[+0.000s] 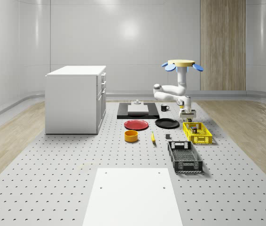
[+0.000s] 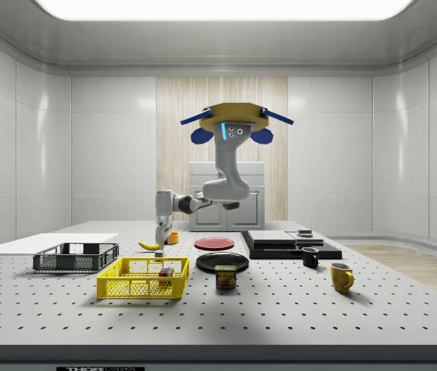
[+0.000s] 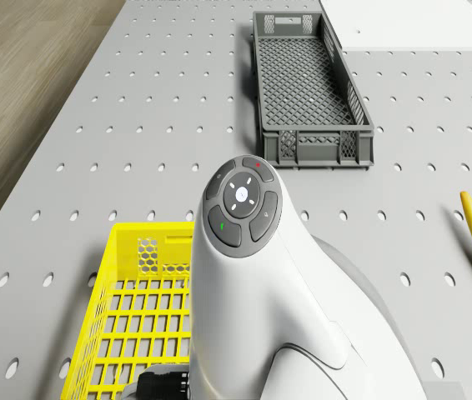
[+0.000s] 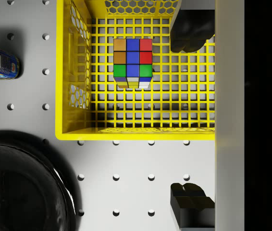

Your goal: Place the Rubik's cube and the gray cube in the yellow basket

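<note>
The drone [image 2: 230, 122] hovers above the bench [image 1: 53, 165] with its jaws [image 4: 191, 120] spread and holding nothing over the yellow basket's [image 4: 73, 72] near end, where the wrist view shows the Rubik's cube [image 4: 132, 62] inside, while the side view adds a yellow mug [image 2: 341, 277] beyond.

Below the open gripper [image 4: 192, 120], the yellow basket [image 4: 135, 134] floor is free beside the Rubik's cube [image 4: 132, 61]; its near wall stands between the fingers.
</note>
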Motion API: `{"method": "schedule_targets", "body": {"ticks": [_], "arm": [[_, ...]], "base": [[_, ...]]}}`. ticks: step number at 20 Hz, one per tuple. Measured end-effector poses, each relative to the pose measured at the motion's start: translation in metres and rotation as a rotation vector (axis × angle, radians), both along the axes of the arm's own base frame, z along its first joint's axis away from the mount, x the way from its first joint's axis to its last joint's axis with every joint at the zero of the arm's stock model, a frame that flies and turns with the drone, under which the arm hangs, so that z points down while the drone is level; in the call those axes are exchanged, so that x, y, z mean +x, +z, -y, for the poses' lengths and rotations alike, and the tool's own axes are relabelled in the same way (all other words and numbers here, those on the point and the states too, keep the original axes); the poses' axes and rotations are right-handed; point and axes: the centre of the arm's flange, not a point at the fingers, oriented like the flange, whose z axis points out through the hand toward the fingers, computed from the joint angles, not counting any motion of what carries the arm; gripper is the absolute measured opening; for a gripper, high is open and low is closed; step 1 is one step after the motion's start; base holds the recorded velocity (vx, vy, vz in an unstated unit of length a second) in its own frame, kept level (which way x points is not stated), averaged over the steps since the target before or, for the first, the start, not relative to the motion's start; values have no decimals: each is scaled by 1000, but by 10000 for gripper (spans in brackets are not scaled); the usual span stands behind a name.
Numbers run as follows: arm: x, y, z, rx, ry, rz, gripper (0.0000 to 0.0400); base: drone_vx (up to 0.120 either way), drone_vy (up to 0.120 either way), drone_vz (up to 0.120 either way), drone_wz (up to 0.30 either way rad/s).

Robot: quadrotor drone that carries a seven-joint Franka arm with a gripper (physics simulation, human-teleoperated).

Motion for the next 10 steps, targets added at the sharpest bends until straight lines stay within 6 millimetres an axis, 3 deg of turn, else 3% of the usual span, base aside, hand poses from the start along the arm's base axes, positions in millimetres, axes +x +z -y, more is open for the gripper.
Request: {"method": "schedule_targets", "body": {"ticks": [4, 10], "arm": [[0, 0, 0, 0, 0, 0, 400], [0, 0, 0, 0, 0, 0, 400]], "base": [[30, -120, 0, 0], [120, -120, 0, 0]]}}
